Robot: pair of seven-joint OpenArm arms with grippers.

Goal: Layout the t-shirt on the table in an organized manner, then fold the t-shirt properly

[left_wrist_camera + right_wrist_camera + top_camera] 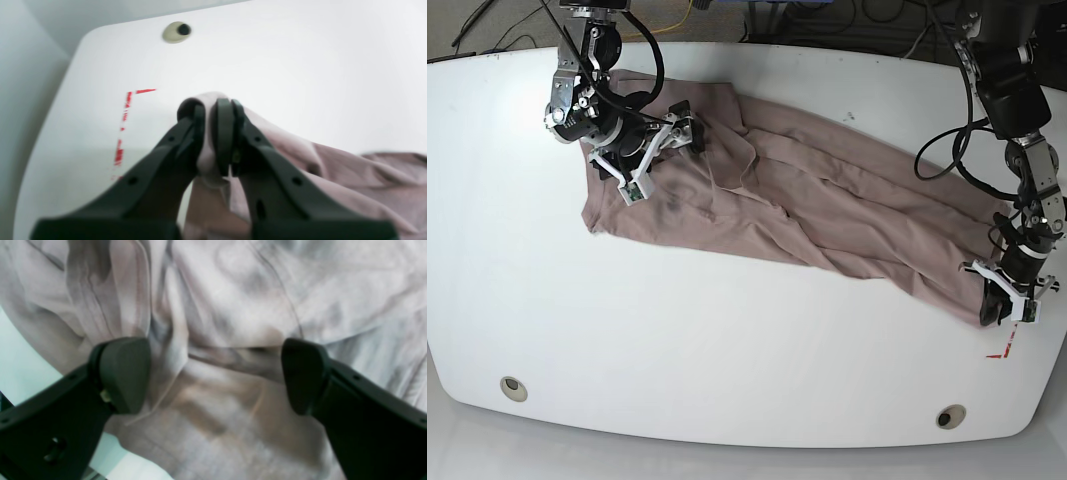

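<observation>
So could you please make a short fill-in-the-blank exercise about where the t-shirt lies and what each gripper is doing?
1. The left gripper is ____ on a fold of the t-shirt.
2. The right gripper hangs over the t-shirt with its jaws ____.
3. The red tape mark on the table lies near the ____ gripper.

Missing words: shut; open; left

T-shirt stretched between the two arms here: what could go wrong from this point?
1. The left gripper pinches only a small bunch of the t-shirt, so a hard pull could slip it free.
2. The right gripper hangs open over creased, layered cloth and might clamp several layers at once, locking in wrinkles.
3. The held end lies near the table edge, beside the red tape mark, and could slide off.
</observation>
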